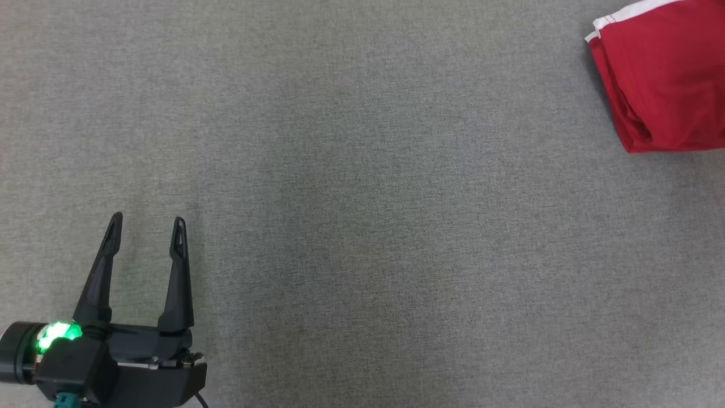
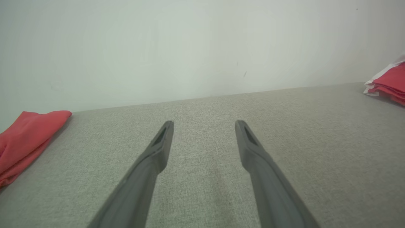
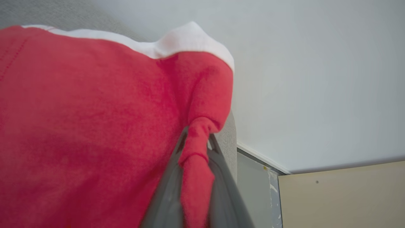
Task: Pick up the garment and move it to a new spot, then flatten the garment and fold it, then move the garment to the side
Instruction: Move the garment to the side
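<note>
The garment (image 1: pixel 662 73) is red with a white trim and lies folded on the grey fabric surface (image 1: pixel 362 198) at the far right of the head view. In the right wrist view, my right gripper (image 3: pixel 197 136) is shut on a bunched fold of the garment (image 3: pixel 95 126), close to the surface's edge. My left gripper (image 1: pixel 148 221) rests at the lower left, open with nothing between its fingers, far from the garment. In the left wrist view, the left gripper (image 2: pixel 204 125) points over bare surface and the garment (image 2: pixel 390 82) sits at the right edge.
A second, plain red cloth (image 2: pixel 25 139) lies at the far left in the left wrist view. A pale wall (image 2: pixel 202 47) rises behind the surface. Beyond the surface's right edge (image 3: pixel 232 142) are a baseboard and a beige panel (image 3: pixel 341 196).
</note>
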